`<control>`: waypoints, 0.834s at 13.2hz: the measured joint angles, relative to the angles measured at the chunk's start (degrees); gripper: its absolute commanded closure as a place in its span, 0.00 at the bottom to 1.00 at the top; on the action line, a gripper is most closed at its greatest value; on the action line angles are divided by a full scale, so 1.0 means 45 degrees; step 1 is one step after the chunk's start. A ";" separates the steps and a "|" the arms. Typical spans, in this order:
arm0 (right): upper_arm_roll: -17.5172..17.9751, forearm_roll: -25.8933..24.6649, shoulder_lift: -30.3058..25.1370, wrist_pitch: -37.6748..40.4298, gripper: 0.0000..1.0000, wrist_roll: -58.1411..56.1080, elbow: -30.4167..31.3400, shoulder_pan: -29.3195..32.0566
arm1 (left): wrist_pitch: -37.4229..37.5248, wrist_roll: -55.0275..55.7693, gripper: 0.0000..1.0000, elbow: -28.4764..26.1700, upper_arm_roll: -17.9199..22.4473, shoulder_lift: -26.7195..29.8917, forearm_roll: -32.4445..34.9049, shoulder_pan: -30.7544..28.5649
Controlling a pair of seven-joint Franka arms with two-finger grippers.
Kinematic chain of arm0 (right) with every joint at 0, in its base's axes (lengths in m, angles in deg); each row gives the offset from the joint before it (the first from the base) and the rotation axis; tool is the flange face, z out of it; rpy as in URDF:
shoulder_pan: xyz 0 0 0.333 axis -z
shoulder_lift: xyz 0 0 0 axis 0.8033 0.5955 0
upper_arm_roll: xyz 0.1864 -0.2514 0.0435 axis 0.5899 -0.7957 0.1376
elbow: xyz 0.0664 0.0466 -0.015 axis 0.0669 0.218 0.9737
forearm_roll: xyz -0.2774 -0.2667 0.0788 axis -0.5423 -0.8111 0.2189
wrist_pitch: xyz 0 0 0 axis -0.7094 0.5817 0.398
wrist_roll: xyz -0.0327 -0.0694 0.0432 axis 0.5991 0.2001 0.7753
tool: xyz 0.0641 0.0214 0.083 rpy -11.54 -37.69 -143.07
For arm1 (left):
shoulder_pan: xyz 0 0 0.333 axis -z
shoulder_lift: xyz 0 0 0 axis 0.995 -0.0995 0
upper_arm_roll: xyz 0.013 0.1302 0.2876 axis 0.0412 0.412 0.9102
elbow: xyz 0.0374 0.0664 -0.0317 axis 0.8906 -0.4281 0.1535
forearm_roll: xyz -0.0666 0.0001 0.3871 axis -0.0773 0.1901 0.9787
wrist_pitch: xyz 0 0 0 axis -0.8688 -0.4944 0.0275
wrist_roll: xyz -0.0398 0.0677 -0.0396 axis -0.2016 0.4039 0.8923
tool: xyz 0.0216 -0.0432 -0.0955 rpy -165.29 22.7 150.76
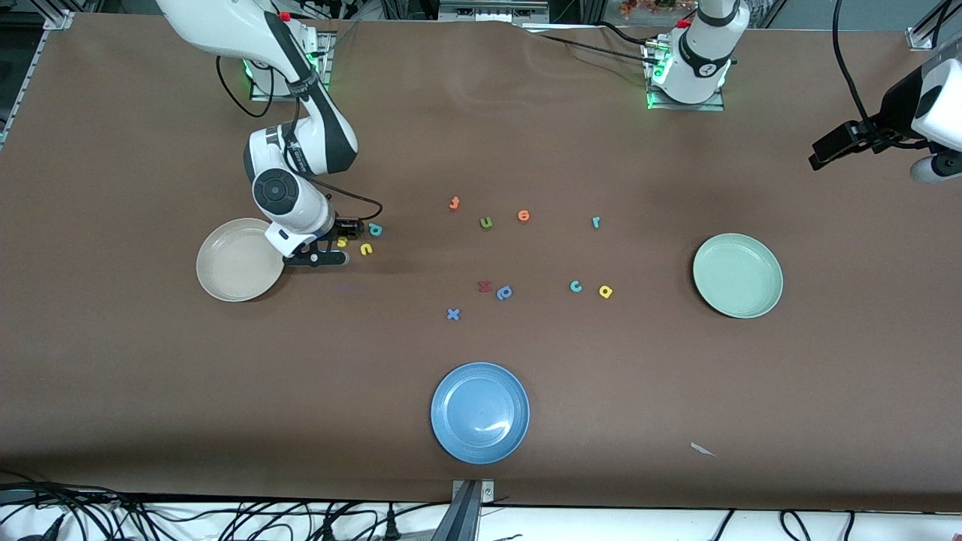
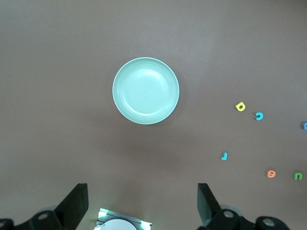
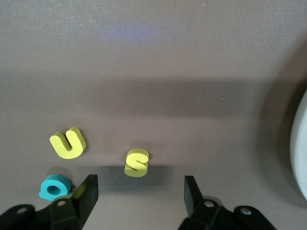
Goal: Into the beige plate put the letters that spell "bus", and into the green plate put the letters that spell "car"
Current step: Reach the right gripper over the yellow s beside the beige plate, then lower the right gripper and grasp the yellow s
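Beside the round beige plate [image 1: 239, 260], the right gripper [image 3: 139, 191] hangs open over the small yellow foam s [image 3: 136, 162]. Over the table's left-arm end, the left gripper [image 2: 143, 203] waits open.

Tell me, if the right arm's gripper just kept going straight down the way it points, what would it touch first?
Most likely the yellow s. The right gripper hangs low over the table beside the beige plate, fingers open, and the s lies almost between them. Exact depth is hard to judge; otherwise it meets bare table.
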 measured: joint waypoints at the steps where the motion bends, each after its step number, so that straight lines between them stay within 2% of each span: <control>1: 0.0000 0.0000 0.0006 -0.0123 0.20 -0.0011 0.0004 0.0000 | 0.0002 0.0000 0.00 0.0000 0.0000 0.0000 0.0000 0.0000; 2: 0.0000 0.0000 0.0006 -0.0309 0.26 -0.0023 0.0017 0.0000 | 0.0002 0.0000 0.00 0.0000 0.0000 0.0000 0.0000 0.0000; 3: 0.0000 0.0000 0.0010 -0.0521 0.28 -0.0039 0.0070 0.0000 | 0.0003 0.0000 0.00 0.0000 0.0000 0.0000 0.0000 0.0000; 11: 0.0122 0.0000 0.0271 -0.1024 0.33 -0.0071 0.0257 -0.0001 | 0.0004 0.0000 0.00 0.0000 0.0001 0.0000 0.0000 0.0000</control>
